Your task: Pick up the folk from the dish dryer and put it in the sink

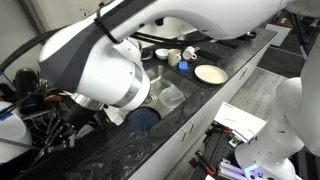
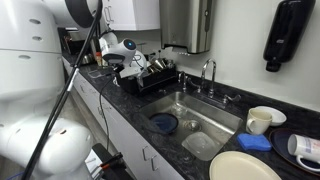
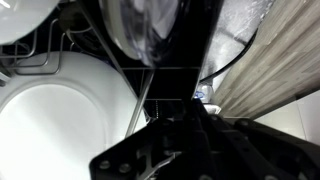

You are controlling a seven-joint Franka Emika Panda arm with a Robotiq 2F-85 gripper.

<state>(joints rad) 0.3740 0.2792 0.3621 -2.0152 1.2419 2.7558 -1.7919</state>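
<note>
My gripper (image 1: 60, 128) is down among the bars of the black wire dish dryer (image 2: 158, 78), left of the sink (image 2: 215, 118). In the wrist view the gripper (image 3: 200, 122) is a dark mass at the bottom. The fingers are nearly shut. A thin metal rod (image 3: 140, 105) slants beside a white plate (image 3: 55, 110) in the rack; I cannot tell whether it is the fork's handle or a rack bar. No fork shows clearly in any view.
The sink holds a blue dish (image 2: 165, 123) and a clear container (image 2: 203, 145). A curved faucet (image 2: 208, 74) stands behind it. A cream plate (image 1: 210, 73), cups (image 1: 172, 56) and a blue sponge (image 2: 255, 142) lie on the dark counter beyond. A glass bowl (image 3: 150, 30) sits in the rack.
</note>
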